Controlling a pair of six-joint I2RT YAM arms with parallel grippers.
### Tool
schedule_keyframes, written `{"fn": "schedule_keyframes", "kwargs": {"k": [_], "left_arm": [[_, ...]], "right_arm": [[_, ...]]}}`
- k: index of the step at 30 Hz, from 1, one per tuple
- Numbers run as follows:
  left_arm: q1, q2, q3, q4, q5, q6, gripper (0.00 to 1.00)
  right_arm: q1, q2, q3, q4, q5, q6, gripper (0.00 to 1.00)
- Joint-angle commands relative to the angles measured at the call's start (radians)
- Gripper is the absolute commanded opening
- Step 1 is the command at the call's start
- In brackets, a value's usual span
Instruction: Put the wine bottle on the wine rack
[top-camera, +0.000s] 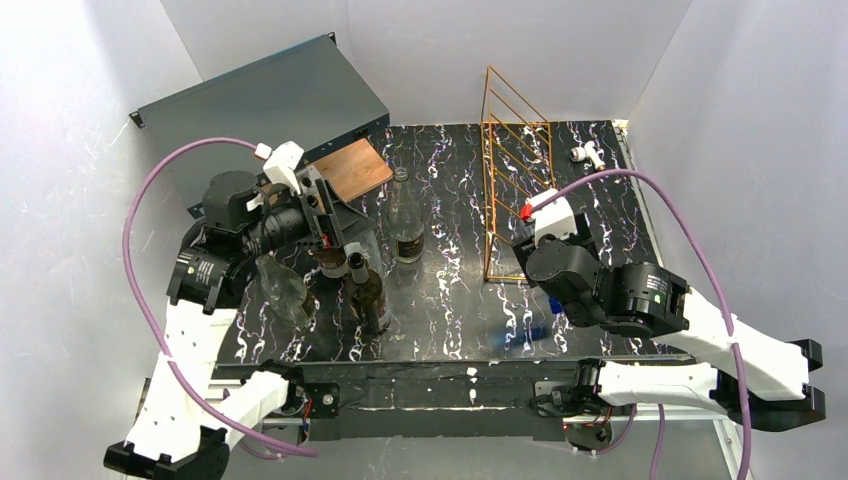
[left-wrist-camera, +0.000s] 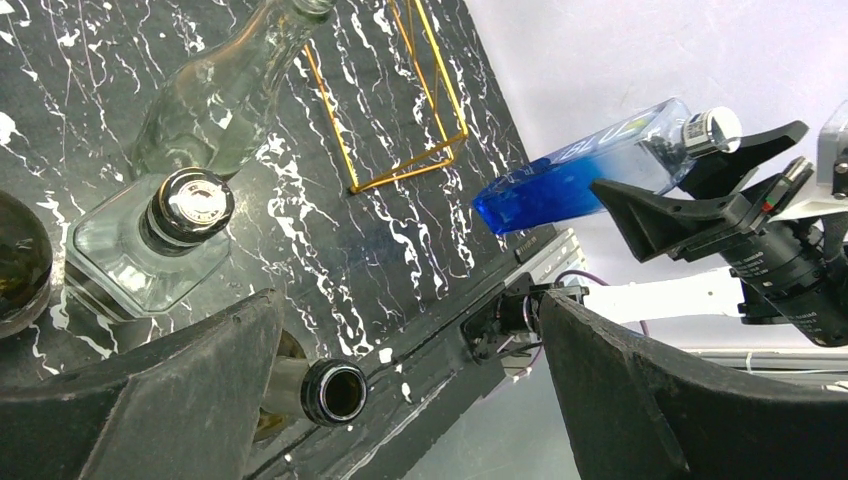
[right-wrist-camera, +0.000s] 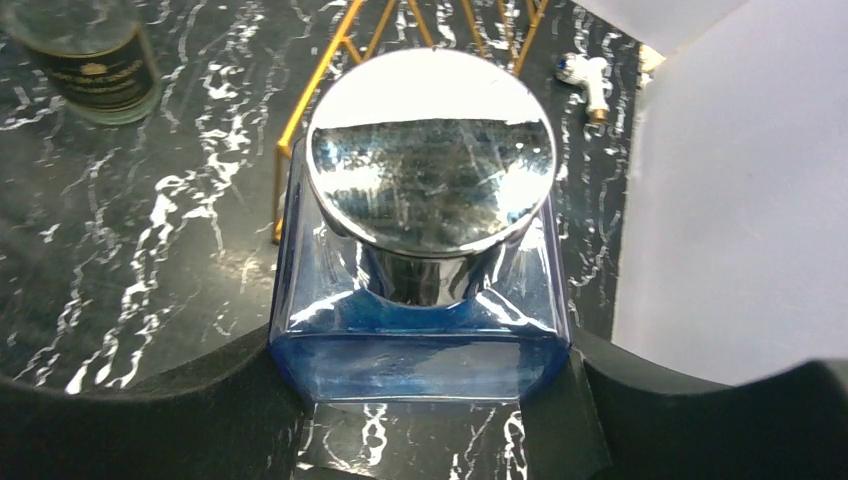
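The gold wire wine rack (top-camera: 515, 190) stands upright at the back right of the black marbled table; it also shows in the left wrist view (left-wrist-camera: 420, 160) and the right wrist view (right-wrist-camera: 320, 90). My right gripper (right-wrist-camera: 425, 395) is shut on a blue square bottle (right-wrist-camera: 420, 330) with a silver cap (right-wrist-camera: 432, 150). It holds the bottle tilted above the table, in front of the rack (left-wrist-camera: 580, 170). My left gripper (left-wrist-camera: 405, 310) is open and empty above a brown bottle (top-camera: 367, 290), whose open mouth (left-wrist-camera: 333, 392) lies next to its left finger.
A clear labelled bottle (top-camera: 405, 220) stands mid-table. A square clear bottle with a black cap (left-wrist-camera: 140, 250) and a greenish bottle (top-camera: 283, 290) are by the left gripper. A dark grey metal box (top-camera: 270, 100) and a wooden board (top-camera: 350, 168) sit back left, and a small white object (top-camera: 587, 153) back right.
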Motion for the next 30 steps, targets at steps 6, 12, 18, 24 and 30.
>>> {"fn": "schedule_keyframes", "kwargs": {"k": [6, 12, 18, 24, 30], "left_arm": [[0.006, 0.067, 0.035, -0.034, 0.064, 0.046, 1.00], [0.006, 0.089, 0.072, -0.041, 0.090, 0.063, 0.99], [0.006, 0.086, 0.091, -0.048, 0.123, 0.052, 0.99], [0.007, 0.096, 0.130, -0.101, 0.100, 0.098, 0.99], [0.007, 0.093, 0.148, -0.113, 0.085, 0.092, 0.99]], "right_arm": [[-0.039, 0.009, 0.017, 0.225, 0.314, -0.138, 0.01], [-0.450, 0.108, -0.002, 0.438, -0.011, -0.325, 0.01], [-0.789, 0.249, 0.049, 0.566, -0.307, -0.358, 0.01], [-1.018, 0.471, 0.255, 0.587, -0.552, -0.427, 0.01], [-1.145, 0.629, 0.382, 0.698, -0.775, -0.498, 0.01]]}}
